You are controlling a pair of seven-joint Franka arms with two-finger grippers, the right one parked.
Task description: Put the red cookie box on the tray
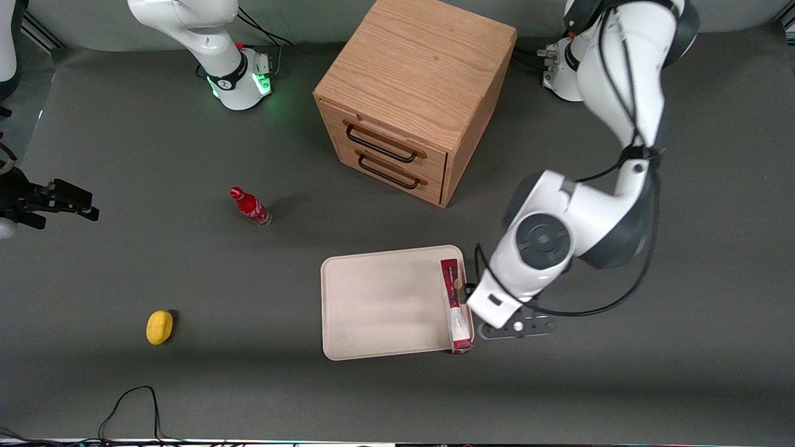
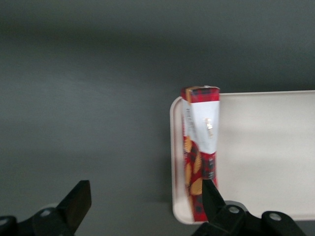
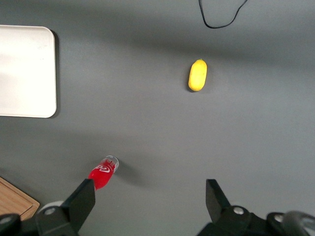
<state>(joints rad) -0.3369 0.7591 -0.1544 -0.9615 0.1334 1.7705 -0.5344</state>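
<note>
The red cookie box (image 1: 454,305) lies along the tray's (image 1: 379,304) edge nearest the working arm, its end closest to the front camera seemingly poking over the rim, while the gripper (image 2: 142,209) hovers just beside that edge with fingers (image 2: 76,201) spread wide, holding nothing.

My gripper (image 2: 142,204) is cut off at the frame edge in my wrist view, only two dark fingertips (image 2: 76,201) showing, spread wide apart. One fingertip hides part of the red cookie box (image 2: 199,147). From the front, my arm covers part of the gripper.
</note>
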